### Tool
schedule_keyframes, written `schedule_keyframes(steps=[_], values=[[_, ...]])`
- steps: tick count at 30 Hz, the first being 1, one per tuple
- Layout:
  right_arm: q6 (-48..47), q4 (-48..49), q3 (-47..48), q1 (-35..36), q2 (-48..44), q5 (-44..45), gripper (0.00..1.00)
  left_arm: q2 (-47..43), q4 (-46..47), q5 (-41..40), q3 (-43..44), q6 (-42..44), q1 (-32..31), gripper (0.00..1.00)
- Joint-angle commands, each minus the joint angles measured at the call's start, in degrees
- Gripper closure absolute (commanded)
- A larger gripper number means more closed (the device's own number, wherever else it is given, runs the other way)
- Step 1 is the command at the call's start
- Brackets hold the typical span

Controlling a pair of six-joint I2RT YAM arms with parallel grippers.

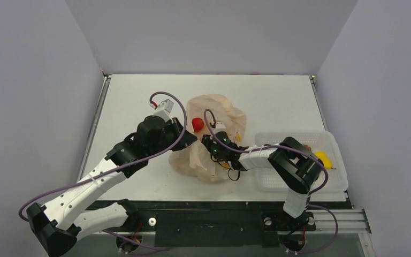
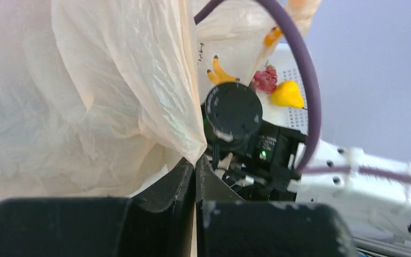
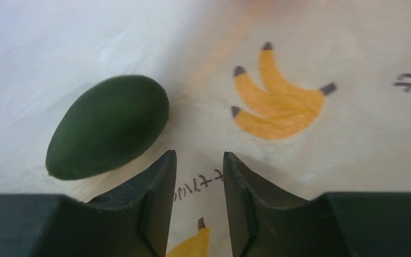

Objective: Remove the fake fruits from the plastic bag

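Right wrist, avocado in bag (banana-printed), yellow piece in tray

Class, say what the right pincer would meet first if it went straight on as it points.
The right pincer would probably meet the bag first, its plastic dead ahead; the avocado lies left of that line.

The white table carries the plastic bag and a tray (seemingly perforated).

Peach bag printed with yellow bananas, avocado dark green, ball red.
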Motion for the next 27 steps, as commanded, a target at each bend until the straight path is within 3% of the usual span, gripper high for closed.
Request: schedule_keyframes(steps=[1, 9, 13, 17, 27], values=[[4.3, 8.6, -2.2, -2.2, 0.5, -4.4, 0.63, -9.1, 0.1, -1.8, -5.0, 0.5, -0.5, 1.0], [1.2, 5.3, -2.4, -1.9, -1.4, -1.3, 0.46, -22.5, -8.0, -6.6, -26.5, -5.3, 0.8, 1.0], [-1.4, 1.4, -1.1, -1.0, -2.7, 1.7, 0.38, -27.9, -10.3, -8.0, -31.6, -7.6, 0.9, 1.0], [-3.4, -1.7, 0.4, 0.0, -4.7, 4.3, 0.23, -29.2, -10.5, -7.5, -33.8, -8.3, 0.8, 1.0], [-3.6, -5.1, 4.9, 1.9, -7.0, 7.6, 0.26, -27.0, -8.5, -6.2, -34.2, -7.7, 0.8, 1.0]])
